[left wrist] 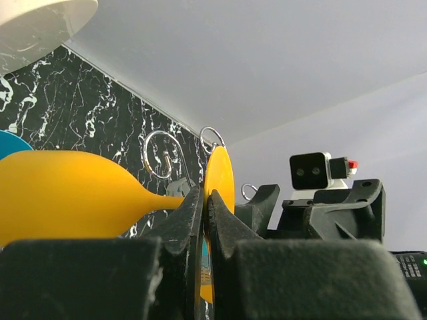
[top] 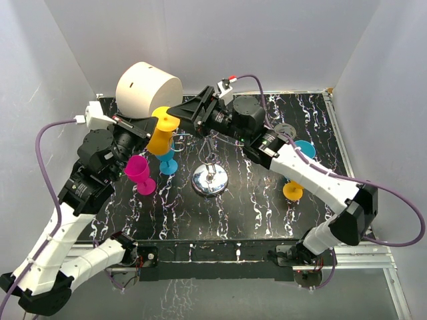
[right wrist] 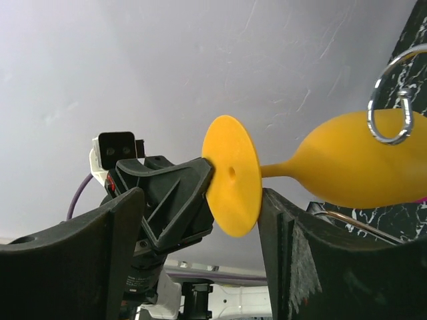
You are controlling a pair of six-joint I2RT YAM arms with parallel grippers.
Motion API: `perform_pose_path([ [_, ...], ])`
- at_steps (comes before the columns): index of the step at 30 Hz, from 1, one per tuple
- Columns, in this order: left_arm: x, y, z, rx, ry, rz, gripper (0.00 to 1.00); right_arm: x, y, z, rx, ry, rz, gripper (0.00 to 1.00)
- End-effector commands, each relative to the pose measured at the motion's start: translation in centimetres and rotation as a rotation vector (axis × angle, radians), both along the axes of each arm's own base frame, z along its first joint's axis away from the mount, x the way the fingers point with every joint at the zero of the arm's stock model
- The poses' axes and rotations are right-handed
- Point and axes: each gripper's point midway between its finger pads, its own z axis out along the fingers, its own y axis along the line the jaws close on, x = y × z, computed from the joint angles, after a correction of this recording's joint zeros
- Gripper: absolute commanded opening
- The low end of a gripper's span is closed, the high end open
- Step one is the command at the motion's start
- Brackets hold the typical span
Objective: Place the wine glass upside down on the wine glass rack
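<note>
Left pincer [left wrist: 205, 200] is clenched on the edge of the yellow wine glass's foot. I see the glass held up off the table, upside down, with the foot up. Right pincer [right wrist: 201, 195] is released, its fingers [right wrist: 293, 253] spread on either side of the foot disc. I cannot tell whether a pad touches the rim.

The black marbled table [top: 267, 210] carries everything else. A big cream cylinder [top: 148, 87] sits at the back left, just behind the raised glass. The wine glass rack [top: 210, 180] stands mid-table on its chrome base. Its wire curls are close beside the yellow bowl, and I can't tell if they touch it. A magenta glass [top: 139, 173] sits near my left arm, a blue glass [top: 167, 164] just beside it, and a small orange glass [top: 293, 191] by my right arm.
</note>
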Motion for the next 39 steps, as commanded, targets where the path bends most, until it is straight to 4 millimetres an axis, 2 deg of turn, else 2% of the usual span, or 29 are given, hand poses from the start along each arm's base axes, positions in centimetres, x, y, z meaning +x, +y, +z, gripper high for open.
perform_pose_path([
  [1,0.5,0.3,0.7,-0.027,-0.032,0.034,0.0,-0.1,-3.2,3.2,0.026,-0.084,-0.11,0.67],
  [7,1.1,-2.1,-0.2,-0.035,-0.016,-0.063,0.0,0.0,-6.3,4.3,0.008,-0.137,-0.242,0.69],
  [10,1.4,-2.5,-1.3,-0.045,0.006,-0.064,0.0,-0.2,-7.9,5.2,0.003,-0.166,-0.298,0.69],
  [13,1.8,-3.0,-1.4,-0.046,-0.002,-0.08,0.0,-0.6,-9.2,6.1,0.008,-0.202,-0.335,0.69],
  [18,2.3,-4.7,-1.3,-0.053,-0.016,-0.148,0.0,-1.4,-10.3,6.3,-0.011,-0.253,-0.351,0.69],
  [22,2.7,-5.3,-1.2,-0.059,-0.027,-0.17,0.0,-1.9,-11.2,5.9,-0.018,-0.263,-0.365,0.69],
  [27,3.9,-6.1,-1.2,-0.074,-0.034,-0.184,0.0,-2.4,-11.9,6.6,-0.009,-0.288,-0.372,0.69],
  [31,5.2,-6.0,-2.1,-0.091,-0.012,-0.172,0.0,-2.5,-12.1,6.7,-0.015,-0.291,-0.378,0.69],
  [39,8.1,-3.9,-3.0,-0.252,-0.001,-0.227,0.0,-3.5,-11.5,7.9,0.008,-0.369,-0.325,0.67],
])
